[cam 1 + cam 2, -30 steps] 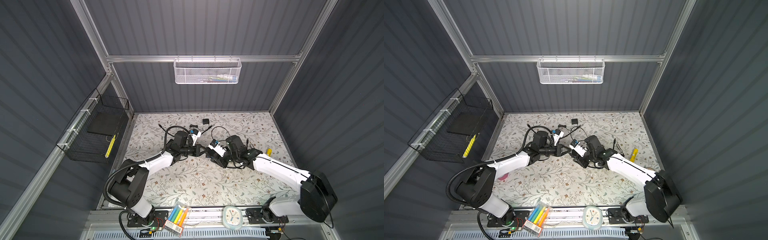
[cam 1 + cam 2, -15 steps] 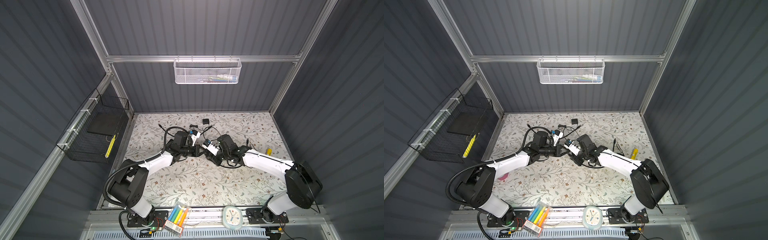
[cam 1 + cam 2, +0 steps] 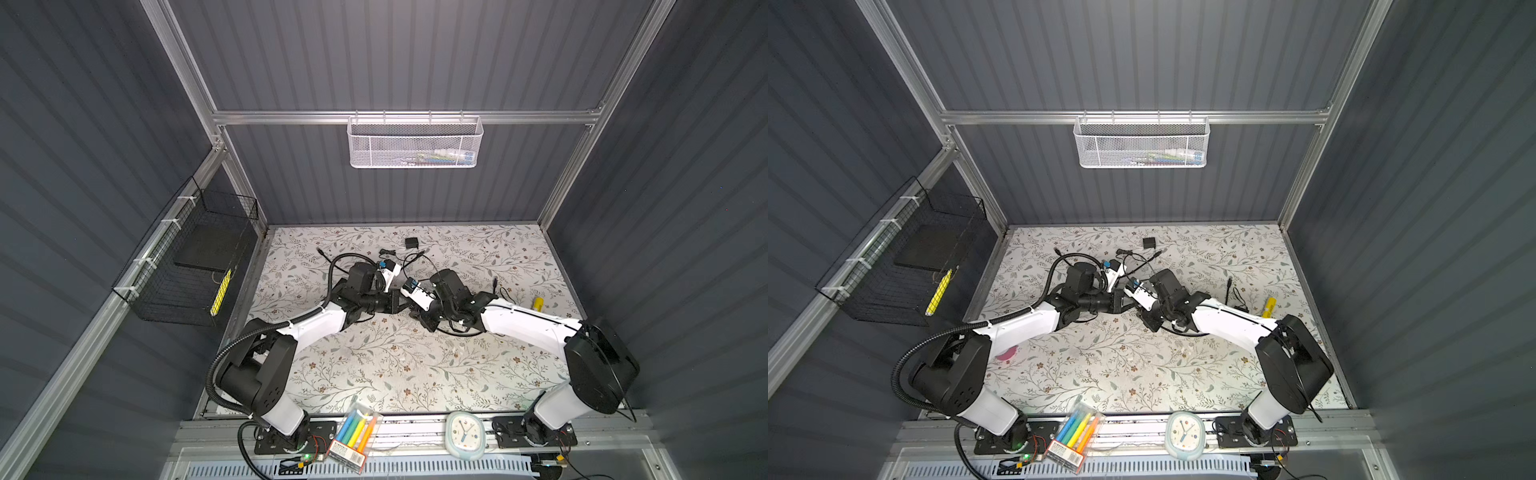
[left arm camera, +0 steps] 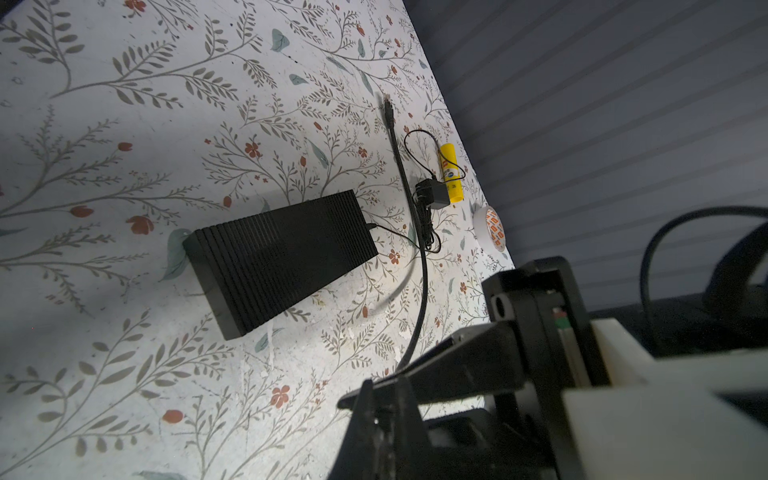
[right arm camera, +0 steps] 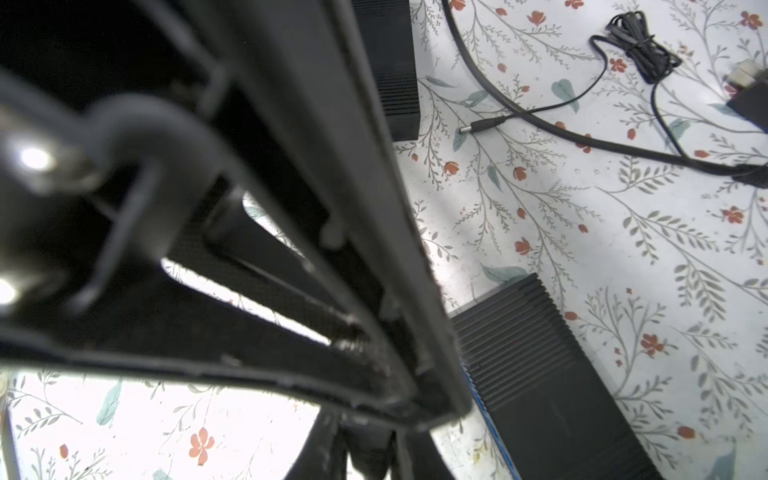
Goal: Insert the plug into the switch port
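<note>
My left claw (image 4: 381,394) pinches one end of the black cable (image 4: 422,266). The switch (image 4: 282,257) lies flat on the table (image 4: 124,104) near it, with the cable's free plug (image 4: 387,99) beyond. My right claw (image 5: 370,349) is slightly open.

Dark grey ribbed walls (image 3: 415,54), aluminium rails (image 3: 291,117) — a white mesh basket (image 3: 415,143) hangs at the back, a black wire basket (image 3: 178,291) on a side wall — above a floral-patterned counter (image 3: 395,374).

I count two claws: my left claw (image 4: 382,395) and my right claw (image 3: 413,308). On the worktop (image 3: 395,365): two ribbed black boxes (image 5: 540,374) (image 5: 392,62), two small black adapters (image 3: 411,243) (image 4: 432,193), one yellow glue stick (image 3: 538,303). Near edge: one clock (image 3: 464,434), one marker pack (image 3: 353,432). On the walls: one white basket (image 3: 415,143), one black basket (image 3: 195,257).
</note>
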### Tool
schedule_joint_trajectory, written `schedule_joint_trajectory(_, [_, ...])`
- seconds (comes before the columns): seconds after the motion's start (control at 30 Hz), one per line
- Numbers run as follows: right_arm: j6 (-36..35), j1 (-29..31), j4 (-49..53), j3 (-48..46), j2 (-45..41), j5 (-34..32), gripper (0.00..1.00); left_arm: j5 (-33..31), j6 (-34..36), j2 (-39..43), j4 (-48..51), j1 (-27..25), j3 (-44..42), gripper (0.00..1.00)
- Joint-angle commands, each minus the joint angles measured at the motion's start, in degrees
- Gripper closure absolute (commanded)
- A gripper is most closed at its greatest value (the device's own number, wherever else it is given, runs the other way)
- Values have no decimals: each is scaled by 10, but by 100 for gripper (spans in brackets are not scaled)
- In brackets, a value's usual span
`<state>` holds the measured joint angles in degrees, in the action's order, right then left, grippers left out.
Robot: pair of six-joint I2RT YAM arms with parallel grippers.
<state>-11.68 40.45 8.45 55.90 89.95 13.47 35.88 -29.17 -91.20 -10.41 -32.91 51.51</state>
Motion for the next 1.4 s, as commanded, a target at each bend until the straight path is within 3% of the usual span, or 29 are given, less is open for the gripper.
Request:
schedule_joint_trajectory(0.0, [11, -1, -36, -9, -30, -21, 80, 4, 10, 2, 22, 0, -10, 100])
schedule_joint_trajectory(0.37, [28, -2, -71, -42, -55, -14, 80, 12, 3, 10, 11, 8, -15, 100])
schedule_joint_trajectory(0.67, [30, -2, -76, -43, -27, 9, 70, 11, 4, 18, 17, 11, -19, 100])
schedule_joint_trajectory(1.37, [15, -2, -44, -24, 5, 51, 72, 23, 2, 0, 6, 14, -12, 100])
